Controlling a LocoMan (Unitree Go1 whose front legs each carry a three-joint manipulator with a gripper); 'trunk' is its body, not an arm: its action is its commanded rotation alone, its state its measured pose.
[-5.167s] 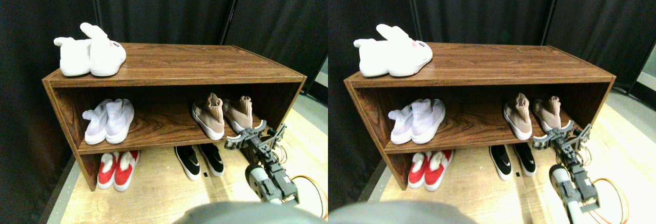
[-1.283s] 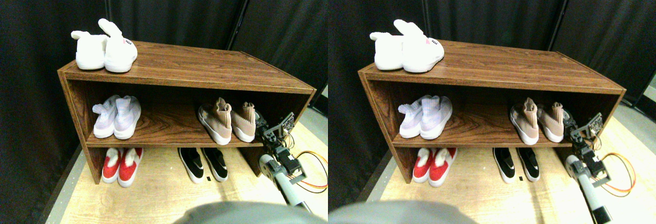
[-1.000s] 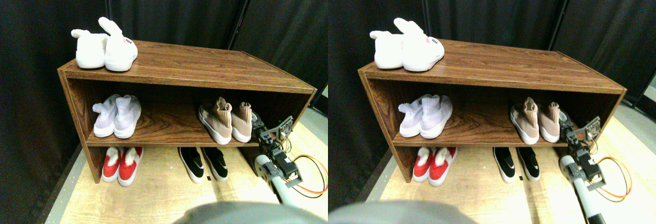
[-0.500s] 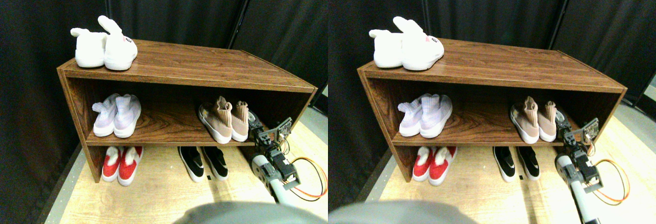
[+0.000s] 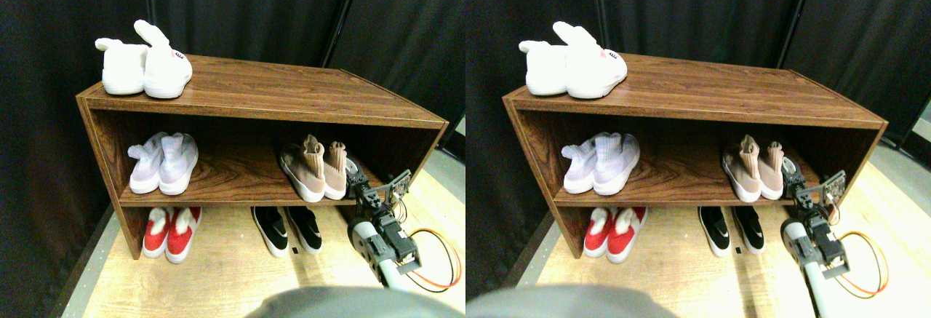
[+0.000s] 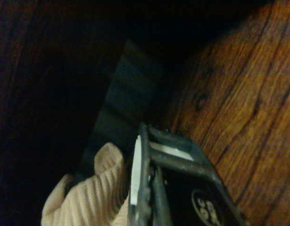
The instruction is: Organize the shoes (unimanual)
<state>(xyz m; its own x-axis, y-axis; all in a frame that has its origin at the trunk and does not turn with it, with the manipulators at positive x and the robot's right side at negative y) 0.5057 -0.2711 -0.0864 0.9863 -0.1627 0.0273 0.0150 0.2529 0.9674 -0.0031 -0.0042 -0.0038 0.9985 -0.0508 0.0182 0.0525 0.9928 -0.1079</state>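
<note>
One dark walnut-grain wooden shoe rack (image 5: pixel 276 92) stands here. Ten shoes show in five pairs: two fluffy white bunny-eared slippers (image 5: pixel 144 69), two pale lilac knit sock sneakers (image 5: pixel 164 162), two tan high-collar knit sock sneakers with white soles (image 5: pixel 314 171), the nearer one just beside the fingers, two red and white shoes (image 5: pixel 167 229) and two low black slip-ons with white marks (image 5: pixel 286 228).
</note>
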